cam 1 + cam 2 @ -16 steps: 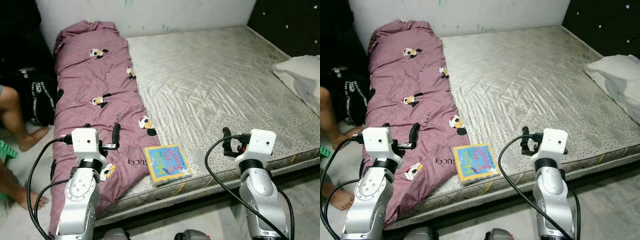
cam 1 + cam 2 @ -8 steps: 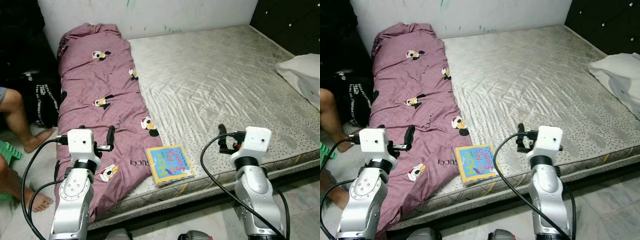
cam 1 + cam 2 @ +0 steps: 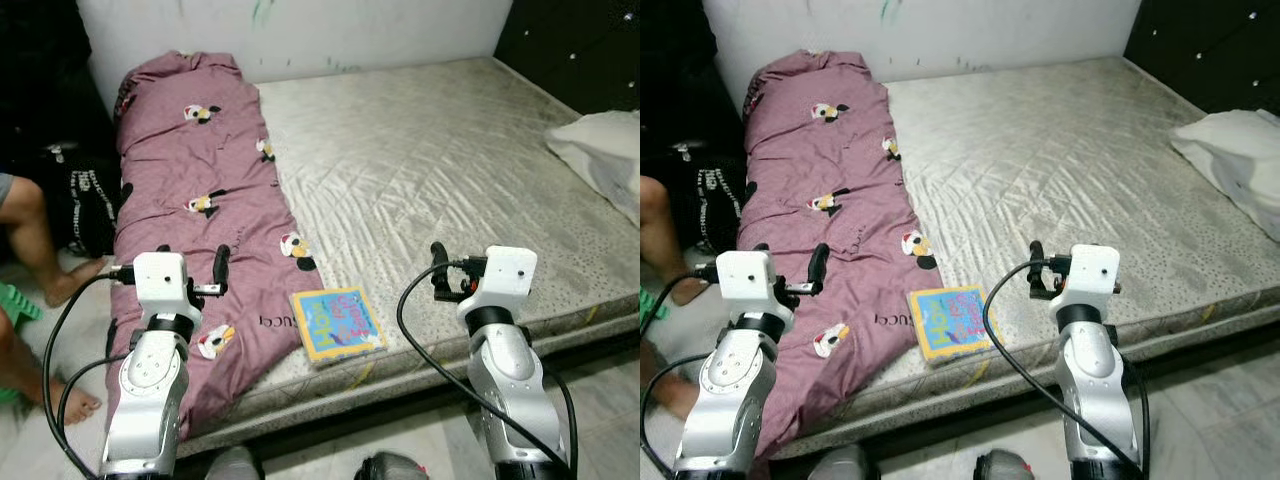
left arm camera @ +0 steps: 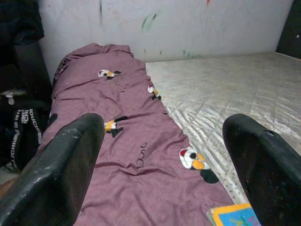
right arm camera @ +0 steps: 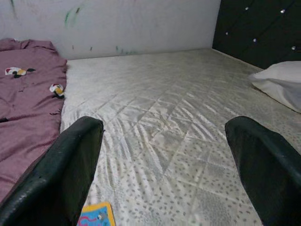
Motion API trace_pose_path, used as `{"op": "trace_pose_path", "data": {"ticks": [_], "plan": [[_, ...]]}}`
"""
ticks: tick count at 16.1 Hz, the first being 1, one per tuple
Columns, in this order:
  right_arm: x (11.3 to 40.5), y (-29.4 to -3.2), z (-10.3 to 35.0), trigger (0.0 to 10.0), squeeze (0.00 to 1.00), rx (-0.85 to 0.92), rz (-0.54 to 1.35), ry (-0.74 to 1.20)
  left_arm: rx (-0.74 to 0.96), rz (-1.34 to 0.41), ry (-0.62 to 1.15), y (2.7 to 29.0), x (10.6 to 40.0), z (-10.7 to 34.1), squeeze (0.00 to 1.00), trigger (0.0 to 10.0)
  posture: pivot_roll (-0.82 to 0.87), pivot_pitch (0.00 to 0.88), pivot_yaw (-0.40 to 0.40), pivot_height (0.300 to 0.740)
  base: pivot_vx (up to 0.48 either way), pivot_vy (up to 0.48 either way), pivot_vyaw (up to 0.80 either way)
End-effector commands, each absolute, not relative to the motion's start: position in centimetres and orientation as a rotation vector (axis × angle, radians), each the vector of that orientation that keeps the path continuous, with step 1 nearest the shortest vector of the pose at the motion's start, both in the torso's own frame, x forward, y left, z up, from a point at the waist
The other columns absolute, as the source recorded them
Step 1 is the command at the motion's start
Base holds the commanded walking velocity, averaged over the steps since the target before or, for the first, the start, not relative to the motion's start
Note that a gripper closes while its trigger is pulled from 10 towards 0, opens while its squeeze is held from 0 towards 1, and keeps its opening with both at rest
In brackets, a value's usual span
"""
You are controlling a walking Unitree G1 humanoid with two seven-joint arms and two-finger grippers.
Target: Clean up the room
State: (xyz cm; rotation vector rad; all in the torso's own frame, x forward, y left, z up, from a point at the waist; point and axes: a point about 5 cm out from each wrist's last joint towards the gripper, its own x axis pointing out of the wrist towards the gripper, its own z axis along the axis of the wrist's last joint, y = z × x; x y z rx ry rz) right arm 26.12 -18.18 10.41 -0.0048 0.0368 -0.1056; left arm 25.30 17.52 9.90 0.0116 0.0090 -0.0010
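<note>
Book (image 3: 337,323) lies flat at the mattress's (image 3: 450,180) near edge, touching the purple quilt (image 3: 195,210) along the left side. My left gripper (image 4: 155,155) hovers over the quilt, fingers wide; my right gripper (image 5: 164,160) over the near edge, fingers wide, both empty.

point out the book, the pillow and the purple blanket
book (image 3: 338,323), left eye view, middle of its cover
pillow (image 3: 1232,152), right eye view, its top face
purple blanket (image 3: 185,180), left eye view, middle of the cloth
</note>
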Motion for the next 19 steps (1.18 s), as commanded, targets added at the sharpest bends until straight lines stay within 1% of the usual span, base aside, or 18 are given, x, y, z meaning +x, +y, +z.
{"op": "trace_pose_path", "data": {"ticks": [1,4,6,11,14,19], "plan": [[26.25,-18.01,10.56,10.0,0.00,-0.002,-0.094,0.032,0.020,0.004,0.009,17.67,25.30,9.85,0.00,10.0,-0.02,0.022,0.003,0.635,0.000,0.000,0.00],[26.31,-17.93,10.51,10.0,0.00,0.000,-0.087,0.033,0.025,0.006,0.005,17.65,25.33,9.89,0.00,10.0,-0.02,0.018,0.000,0.635,0.000,0.000,0.00],[26.29,-17.85,10.31,10.0,0.00,0.001,-0.080,0.043,0.035,0.037,0.007,17.72,25.43,9.91,0.00,10.0,-0.01,0.016,-0.003,0.635,0.000,0.000,0.00],[26.45,-17.79,9.94,10.0,0.00,-0.002,-0.070,0.056,0.021,0.034,0.003,17.66,25.66,9.99,0.00,10.0,-0.01,0.010,-0.013,0.635,0.000,0.000,0.00],[26.66,-17.67,9.96,10.0,0.00,-0.001,-0.066,0.057,0.023,0.034,-0.001,17.70,25.88,10.18,0.00,10.0,-0.01,0.034,-0.008,0.635,0.000,0.000,0.00],[26.97,-17.63,10.08,10.0,0.00,-0.020,-0.057,0.050,0.001,0.013,-0.021,17.39,26.06,10.50,0.00,10.0,-0.01,0.034,-0.009,0.635,0.000,0.000,0.00]]}}
